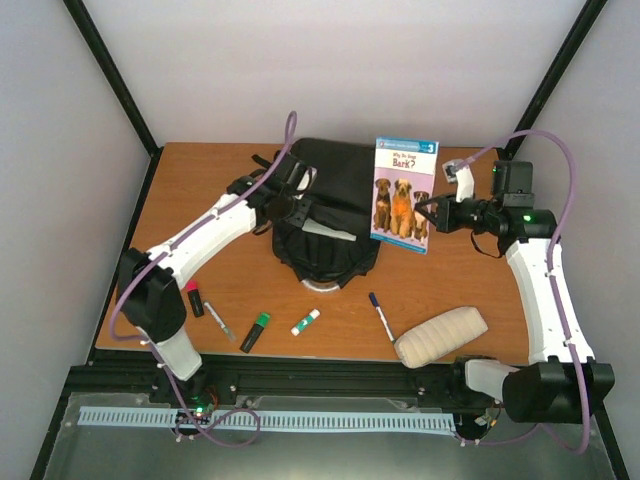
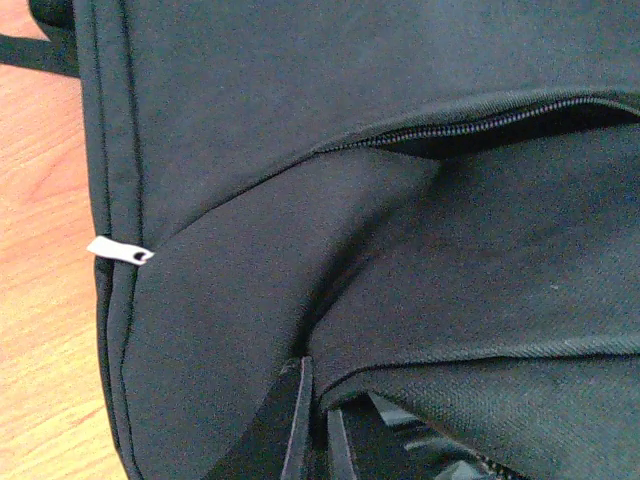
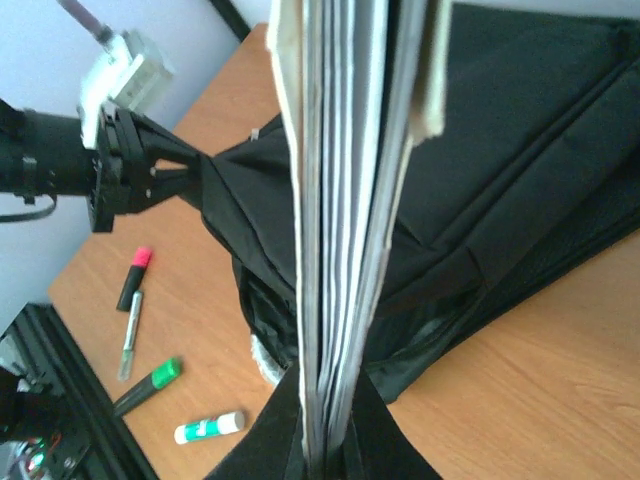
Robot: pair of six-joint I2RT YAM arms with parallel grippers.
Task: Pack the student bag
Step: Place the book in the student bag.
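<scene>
The student bag (image 1: 325, 205), a black backpack, lies at the middle back of the table with its near end gaping. My left gripper (image 1: 288, 209) is shut on a fold of the bag's fabric at its left side. In the left wrist view the fingers (image 2: 297, 420) pinch that black cloth (image 2: 300, 200) below a partly open zip (image 2: 500, 122). My right gripper (image 1: 431, 214) is shut on the right edge of a thin book (image 1: 403, 194) with dogs on the cover, held upright just right of the bag. In the right wrist view the book (image 3: 345, 200) stands edge-on over the bag (image 3: 520, 150).
Along the near table edge lie a pink highlighter (image 1: 194, 299), a silver pen (image 1: 219, 321), a green highlighter (image 1: 256, 331), a glue stick (image 1: 305, 322), a blue pen (image 1: 381, 316) and a cream padded pouch (image 1: 441, 335). Black frame posts stand at the back corners.
</scene>
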